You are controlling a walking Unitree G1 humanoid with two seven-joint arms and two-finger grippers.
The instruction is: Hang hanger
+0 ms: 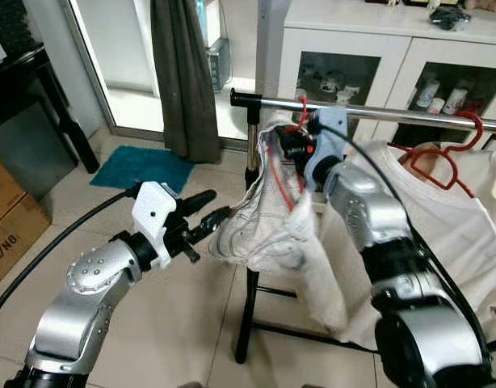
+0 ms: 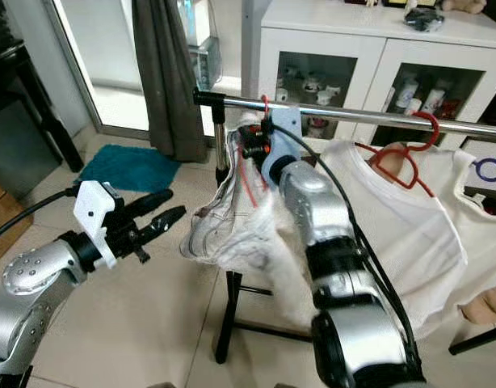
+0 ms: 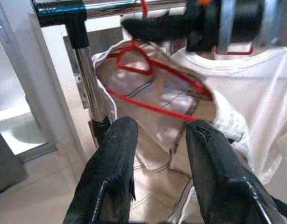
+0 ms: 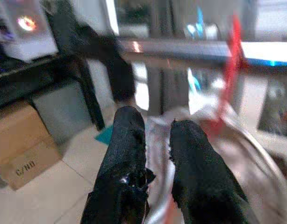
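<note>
A red hanger (image 1: pixel 303 105) carrying a white garment (image 1: pixel 272 230) has its hook over the left end of the silver rail (image 1: pixel 409 115). My right gripper (image 1: pixel 290 145) sits just below the rail at the hanger's neck. Its fingers (image 4: pixel 129 140) stand a narrow gap apart with nothing between them, and the red hook (image 4: pixel 233 60) is off to one side. My left gripper (image 1: pixel 222 204) is open, its fingertips at the garment's lower left edge. In the left wrist view the hanger's wire (image 3: pixel 155 108) shows inside the garment's opening.
A second red hanger (image 1: pixel 446 158) with a white T-shirt (image 1: pixel 442 234) hangs further right on the rail. The rack's black post (image 1: pixel 245 323) stands below. Behind are a white cabinet (image 1: pixel 377 48), a dark curtain (image 1: pixel 183 81), a teal mat (image 1: pixel 139 166) and a cardboard box (image 1: pixel 10 222).
</note>
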